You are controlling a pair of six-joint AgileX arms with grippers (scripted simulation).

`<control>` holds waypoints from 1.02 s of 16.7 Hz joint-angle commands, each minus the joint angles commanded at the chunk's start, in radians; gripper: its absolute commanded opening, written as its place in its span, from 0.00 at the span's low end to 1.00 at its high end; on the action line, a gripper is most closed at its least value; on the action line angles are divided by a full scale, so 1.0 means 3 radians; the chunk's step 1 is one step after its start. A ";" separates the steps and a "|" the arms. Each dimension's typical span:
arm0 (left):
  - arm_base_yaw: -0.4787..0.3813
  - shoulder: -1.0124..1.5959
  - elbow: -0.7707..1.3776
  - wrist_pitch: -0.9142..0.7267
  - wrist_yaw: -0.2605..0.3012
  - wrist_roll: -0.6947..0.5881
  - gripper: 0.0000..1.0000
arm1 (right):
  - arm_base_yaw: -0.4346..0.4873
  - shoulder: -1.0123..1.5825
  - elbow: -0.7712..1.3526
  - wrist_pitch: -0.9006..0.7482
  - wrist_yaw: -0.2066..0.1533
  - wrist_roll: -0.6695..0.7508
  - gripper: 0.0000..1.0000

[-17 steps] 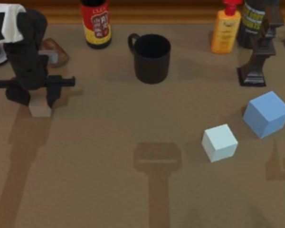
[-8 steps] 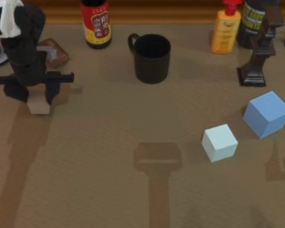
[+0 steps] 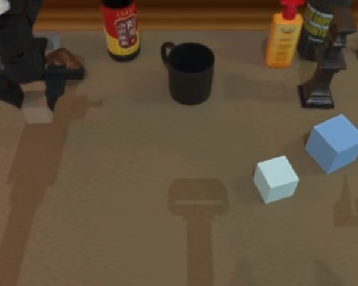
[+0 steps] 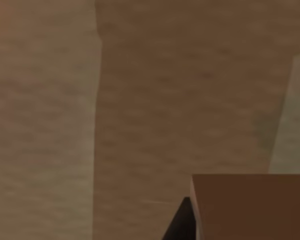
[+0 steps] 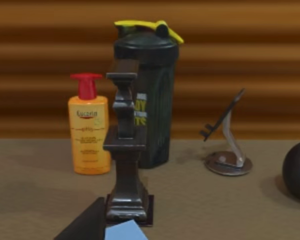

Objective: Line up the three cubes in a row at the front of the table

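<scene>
The left gripper (image 3: 34, 95) is hanging far left of the black mug (image 3: 190, 72), its jaws pinching the beige cube (image 3: 37, 113). The mint-white cube (image 3: 275, 179) is lying on the table (image 3: 137, 167), right of the mug and nearer the front. The sky-blue cube (image 3: 335, 142) is sitting just beside it, farther right. The right gripper is open.

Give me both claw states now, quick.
Left claw: closed on the beige cube, at the table's far left.
Right claw: open.
</scene>
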 joint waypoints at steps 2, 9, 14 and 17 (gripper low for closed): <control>-0.0026 0.0012 -0.0004 0.0007 -0.0002 -0.0002 0.00 | 0.0000 0.0000 0.0000 0.0000 0.0000 0.0000 1.00; -0.0997 0.0016 0.0024 -0.0084 -0.0030 -0.0975 0.00 | 0.0000 0.0000 0.0000 0.0000 0.0000 0.0000 1.00; -0.2311 -0.0070 -0.0060 -0.0158 -0.0051 -0.2228 0.00 | 0.0000 0.0000 0.0000 0.0000 0.0000 0.0000 1.00; -0.2905 -0.0167 -0.0121 -0.0162 -0.0069 -0.2807 0.00 | 0.0000 0.0000 0.0000 0.0000 0.0000 0.0000 1.00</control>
